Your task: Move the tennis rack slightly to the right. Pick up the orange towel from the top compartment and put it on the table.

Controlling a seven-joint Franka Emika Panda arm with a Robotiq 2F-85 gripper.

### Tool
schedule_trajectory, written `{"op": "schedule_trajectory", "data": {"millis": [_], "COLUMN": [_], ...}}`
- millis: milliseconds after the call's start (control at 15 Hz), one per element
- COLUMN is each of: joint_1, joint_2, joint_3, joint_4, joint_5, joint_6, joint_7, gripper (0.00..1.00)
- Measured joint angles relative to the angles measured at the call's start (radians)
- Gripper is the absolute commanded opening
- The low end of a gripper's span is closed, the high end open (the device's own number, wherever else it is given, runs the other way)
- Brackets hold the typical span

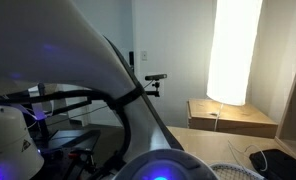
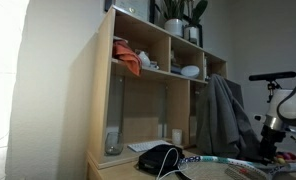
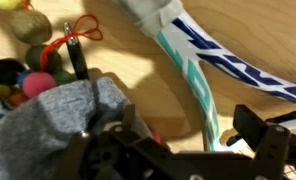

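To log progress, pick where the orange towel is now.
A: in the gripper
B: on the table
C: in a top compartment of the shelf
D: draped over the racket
C: in an exterior view the towel lies inside the shelf, in a compartment of its top row.

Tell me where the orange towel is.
In an exterior view, the orange towel lies in the upper left compartment of the shelf, beside the one holding white bowls.
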Motion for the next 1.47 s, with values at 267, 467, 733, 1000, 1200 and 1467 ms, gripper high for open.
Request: {"op": "schedule_trajectory", "data": {"millis": [267, 467, 733, 1000, 1200, 1467], "joint_1": [-0.079, -0.084, -0.084, -0.084, -0.082, -0.059], "joint_2": [-0.042, -0.046, -0.046, -0.046, -0.043, -0.046], "joint_3": [0.066, 0.07, 0.071, 0.071, 0.072, 0.069], "joint_4": [-0.073, -0.079, -0.079, -0.079, -0.088, -0.179], "joint_5": [-0.039, -0.04, -0.04, -0.04, -0.054, -0.103], "joint_6": [0.052, 0.052, 0.052, 0.052, 0.052, 0.147], "joint_7": [0.0, 0.0, 0.0, 0.0, 0.011, 0.047], "gripper": [1.0, 1.0, 1.0, 1.0, 1.0, 1.0]}}
